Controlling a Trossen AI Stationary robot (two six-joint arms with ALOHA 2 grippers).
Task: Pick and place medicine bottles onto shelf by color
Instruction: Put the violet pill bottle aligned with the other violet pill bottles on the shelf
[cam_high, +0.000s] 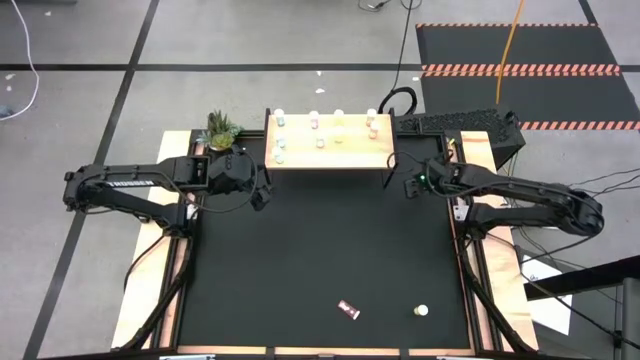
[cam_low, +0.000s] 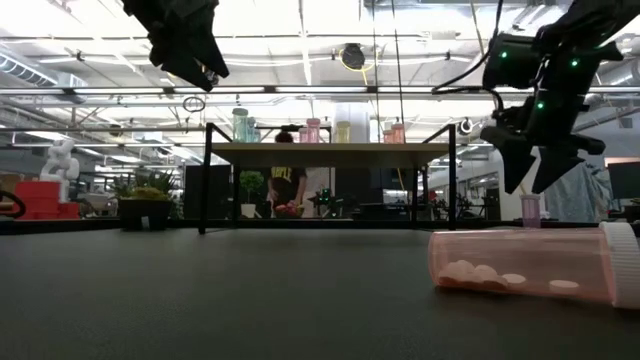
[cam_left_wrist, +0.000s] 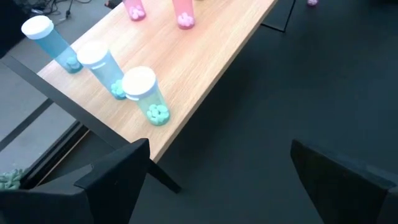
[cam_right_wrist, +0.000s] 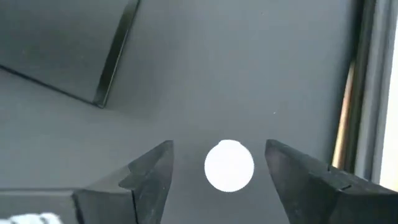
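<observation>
The wooden shelf (cam_high: 330, 150) stands at the table's far edge on thin dark legs, with several small bottles upright on it. In the left wrist view, blue and teal bottles (cam_left_wrist: 146, 93) stand near its left end and pink ones farther along. My left gripper (cam_left_wrist: 221, 149) hovers open and empty by the shelf's near left corner (cam_high: 258, 190). My right gripper (cam_right_wrist: 219, 149) points down, open, by the shelf's right leg. Its fingers stand on either side of an upright pink bottle's white cap (cam_right_wrist: 229, 165) without touching it. The low view shows that bottle (cam_low: 530, 208) standing on the table below the fingers.
Two bottles are on the table's near part: a pink one (cam_high: 348, 309) lying down, large in the low view (cam_low: 520, 270), and an upright one with a white cap (cam_high: 422, 311). A potted plant (cam_high: 222, 128) sits left of the shelf. A person (cam_low: 287, 185) stands beyond the table.
</observation>
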